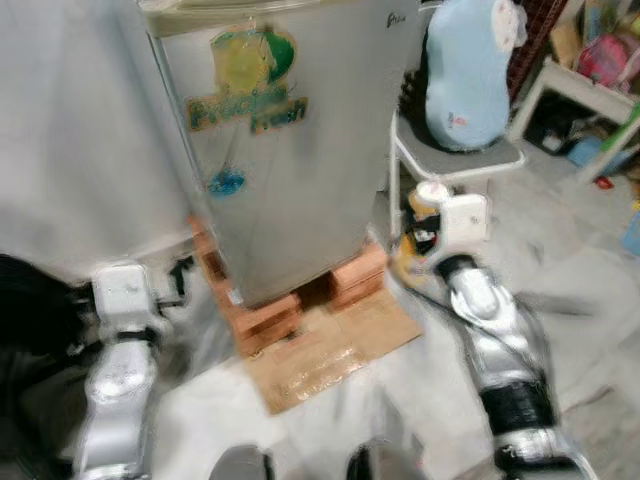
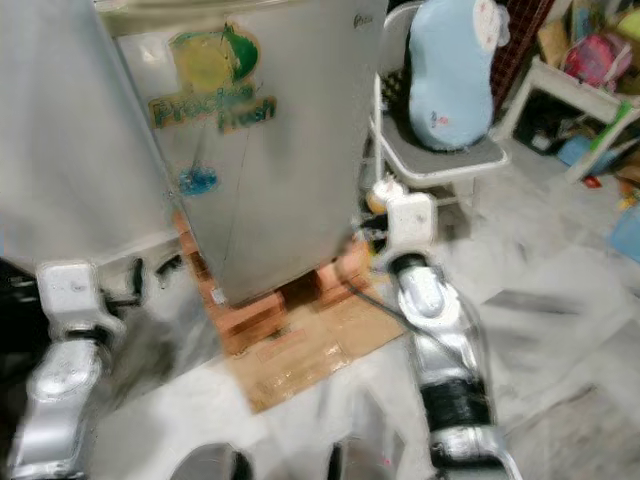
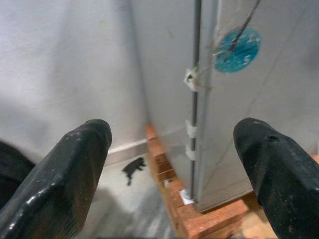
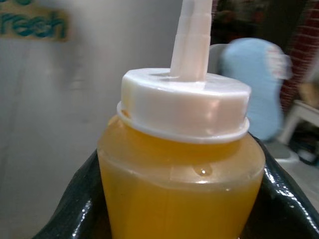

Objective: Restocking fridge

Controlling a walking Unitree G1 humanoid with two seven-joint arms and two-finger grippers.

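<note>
fridge (image 1: 290, 150) stands shut on brick blocks (image 1: 270, 320) over a cardboard sheet (image 1: 330, 350) on the floor. right gripper (image 4: 189, 199) holds an orange bottle (image 4: 182, 169) with a white cap, jaws closed around it, near the fridge's lower right corner. left gripper (image 3: 174, 164) hovers by the fridge's lower left edge, jaws wide. a pale blue cushion (image 1: 465, 75) sits on a chair (image 1: 470, 160) beside the fridge.

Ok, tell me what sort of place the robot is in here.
Probably a home storage or utility corner. A silver fridge stands on bricks and flattened cardboard, a chair holds a pale blue cushion, and cluttered white shelving stands on the right.
</note>
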